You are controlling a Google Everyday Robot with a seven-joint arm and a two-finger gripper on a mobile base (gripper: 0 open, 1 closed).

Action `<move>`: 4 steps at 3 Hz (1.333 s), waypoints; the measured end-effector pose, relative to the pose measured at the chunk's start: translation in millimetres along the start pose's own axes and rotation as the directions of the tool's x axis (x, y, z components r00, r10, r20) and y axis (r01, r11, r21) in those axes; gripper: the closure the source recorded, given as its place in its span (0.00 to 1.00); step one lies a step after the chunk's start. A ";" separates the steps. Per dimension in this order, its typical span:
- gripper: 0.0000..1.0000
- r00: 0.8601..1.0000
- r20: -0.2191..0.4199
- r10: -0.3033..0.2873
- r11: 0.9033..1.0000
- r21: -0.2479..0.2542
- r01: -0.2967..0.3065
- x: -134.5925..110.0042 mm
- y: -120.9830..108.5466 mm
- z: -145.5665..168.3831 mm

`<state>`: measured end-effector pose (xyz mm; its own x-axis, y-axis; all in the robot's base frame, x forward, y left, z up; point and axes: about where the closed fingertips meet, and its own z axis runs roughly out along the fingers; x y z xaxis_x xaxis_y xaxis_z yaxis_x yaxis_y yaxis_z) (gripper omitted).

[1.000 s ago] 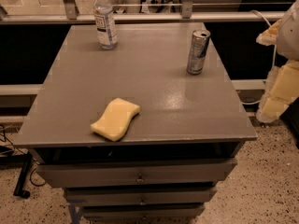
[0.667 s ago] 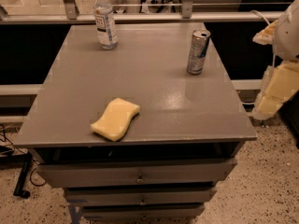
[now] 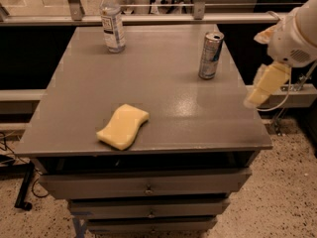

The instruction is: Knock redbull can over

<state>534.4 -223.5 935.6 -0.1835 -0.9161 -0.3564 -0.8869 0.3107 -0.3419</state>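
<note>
Subject of task: the redbull can (image 3: 211, 55) stands upright on the grey cabinet top (image 3: 163, 98), in the far right quarter, close to the right edge and not yet toppled. Nothing touches it, and the surface around it gives it room to fall to the left.

The gripper (image 3: 258, 92) hangs off the right side of the cabinet, beyond the edge and nearer the camera than the can. It is apart from the can and at roughly the height of its top. The gripper is spread. It carries nothing. Its position suggests a sideways approach: a push from the right would tip the can inward over the top rather than off the edge.

Other items: a clear water bottle (image 3: 112, 20) stands upright at the far left, well apart from the can. A yellow sponge (image 3: 123, 126) lies flat near the front left. Both sit outside the likely line of approach.

Assessment: approach stage, contact not yet made. A high strike is advisable, since a low one may only slide the can.
</note>
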 end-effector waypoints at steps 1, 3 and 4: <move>0.00 0.991 0.120 0.053 0.998 0.019 -0.056 -7.2 -35.0 31.2; 0.00 0.889 0.422 0.176 0.983 -0.118 -0.139 -59.8 -55.8 84.9; 0.00 0.815 0.538 0.215 0.971 -0.204 -0.122 -92.0 -52.5 101.4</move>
<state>640.8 -129.9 898.1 -0.1123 -0.5432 -0.8321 -0.9255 0.3620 -0.1114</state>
